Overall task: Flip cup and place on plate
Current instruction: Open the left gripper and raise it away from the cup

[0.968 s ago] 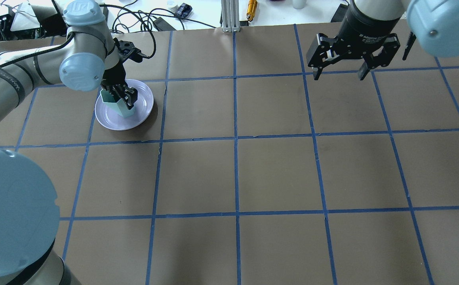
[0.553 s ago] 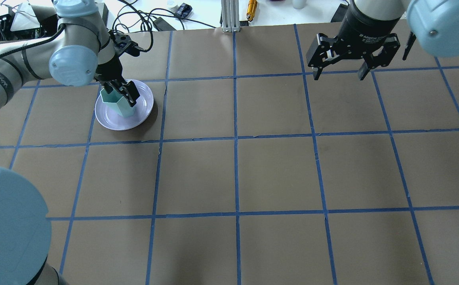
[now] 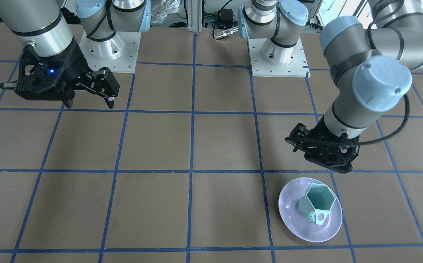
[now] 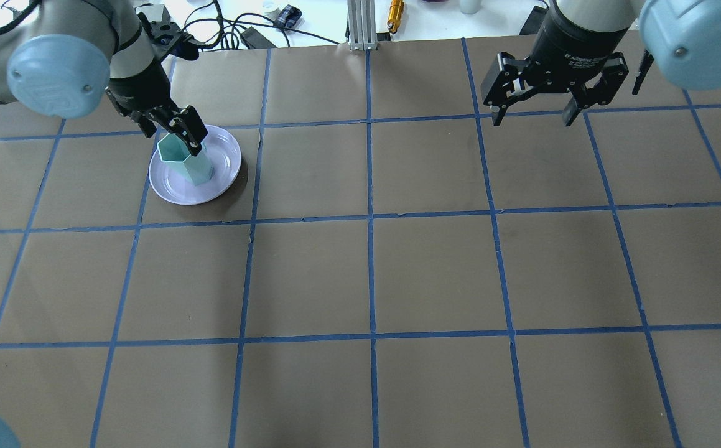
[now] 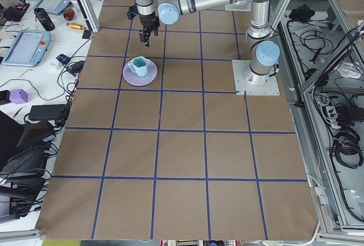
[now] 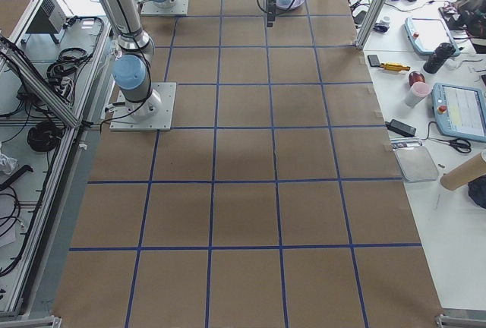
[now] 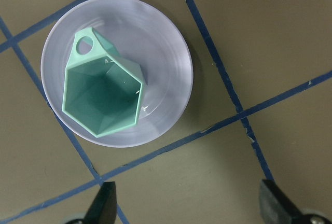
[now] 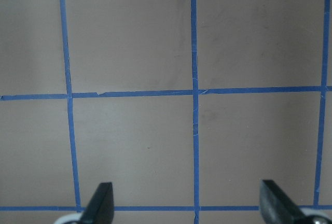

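A robotics lab: teach pendants (image 5: 25,46), cable bundles (image 5: 341,135) beside tape-gridded table (image 4: 435,274).

1. The cup (image 4: 189,168) stands mouth-up on the plate (image 4: 170,191).
2. The left gripper (image 4: 173,140) hangs over the plate's far edge, fingers spread.
3. The right gripper (image 4: 533,120) is well right of the plate, fingers spread.

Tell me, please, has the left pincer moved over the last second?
Yes. In the overhead view the left pincer has released the cup and drawn up-left, toward the plate's far-left rim.
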